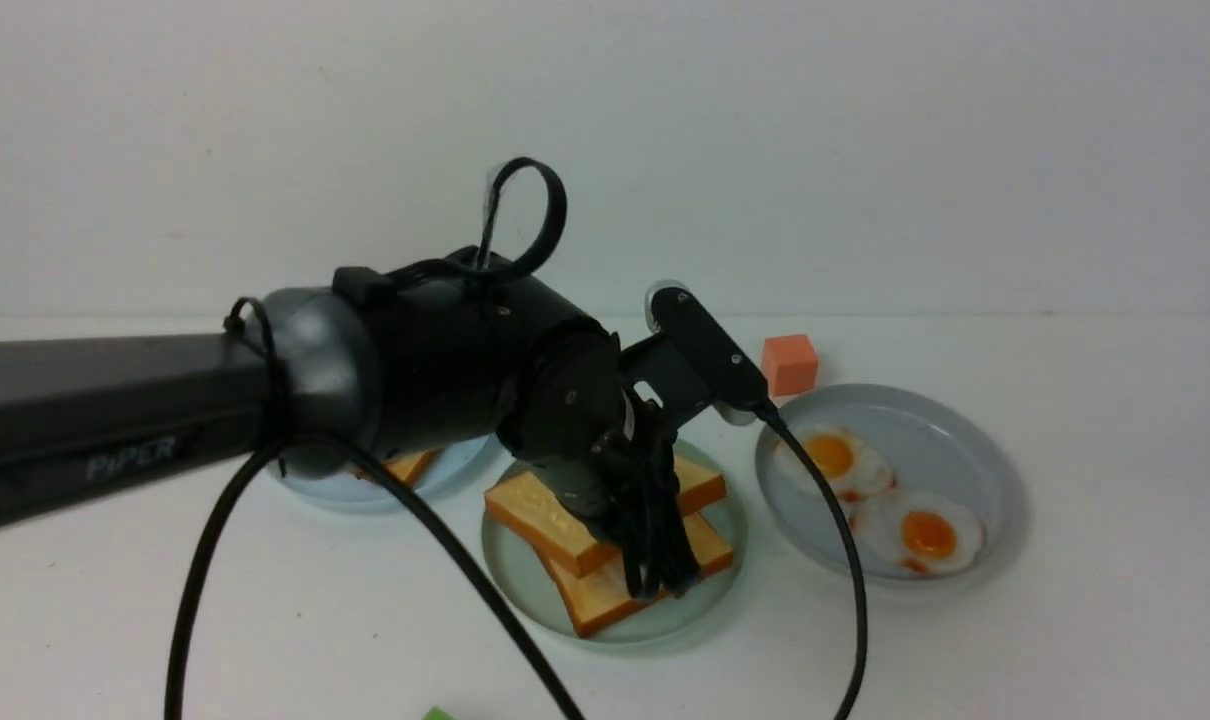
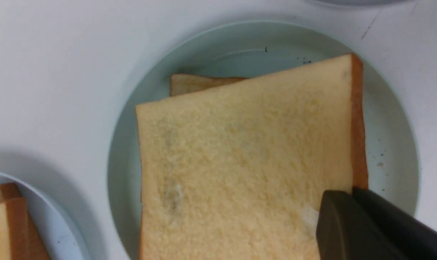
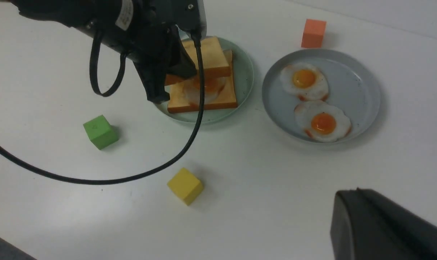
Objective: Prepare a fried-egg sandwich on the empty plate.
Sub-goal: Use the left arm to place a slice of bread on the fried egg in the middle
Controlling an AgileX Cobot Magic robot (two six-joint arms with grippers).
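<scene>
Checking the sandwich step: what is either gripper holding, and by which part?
Nothing, it seems: left gripper is shut with tips at a crust corner of the top slice; right gripper is shut, empty.

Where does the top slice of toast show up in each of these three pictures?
Front view: top toast slice lower centre, partly behind the left hand.
Left wrist view: top toast slice fills most of the picture.
Right wrist view: top toast slice beside the left hand, over an egg.
Shared landmark: the mint-green plate under it, seen in all three.
</scene>
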